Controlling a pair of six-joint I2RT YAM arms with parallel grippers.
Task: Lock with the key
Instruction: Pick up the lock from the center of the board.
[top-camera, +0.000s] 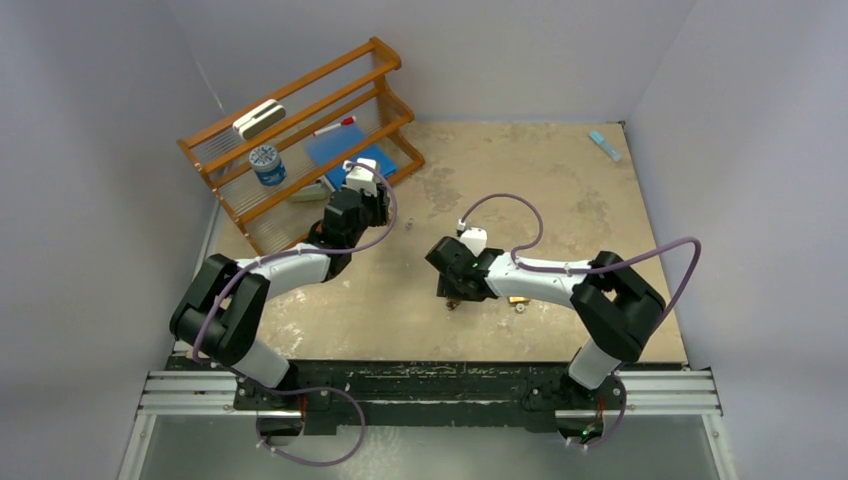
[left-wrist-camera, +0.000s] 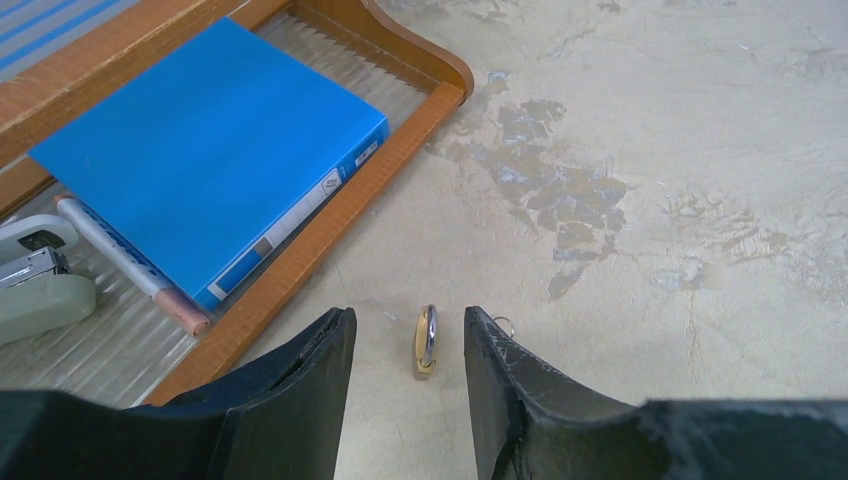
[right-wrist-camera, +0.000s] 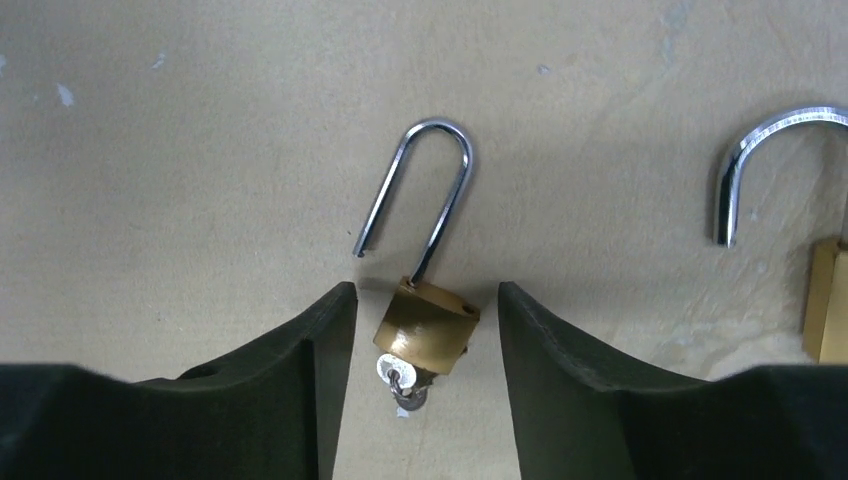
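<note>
Brass padlock (right-wrist-camera: 425, 335) lies flat on the table (right-wrist-camera: 150, 150), directly between the fingers of my right end effector (right-wrist-camera: 425, 290). Its steel shackle (right-wrist-camera: 420, 190) is swung open, with the free leg clear of the body and the loop pointing away from me. The key (right-wrist-camera: 403, 380) sits in the keyway on the near face.

My right end effector is spread. One finger stands on each side of the lock body with a gap showing on both sides, and nothing is pinched.

Handling assessment: body and shackle are rigid metal, small and probably dense for their size. The smooth brass flanks are likely slippery, so the lock may skate or pivot on the table if pressed unevenly. The recommended hold is across the flat flanks of the body, leaving shackle and key free. The key head is thin and calls for a fine pinch.

A second padlock (right-wrist-camera: 825, 300), also open, lies at the right edge of that view, apart from the first.

My left end effector (left-wrist-camera: 407, 315) is likewise spread, held well above the table, with a small padlock (left-wrist-camera: 427, 345) that stands on edge beyond its fingertips, near the wooden rack (left-wrist-camera: 330, 230). No contact is seen.
</note>
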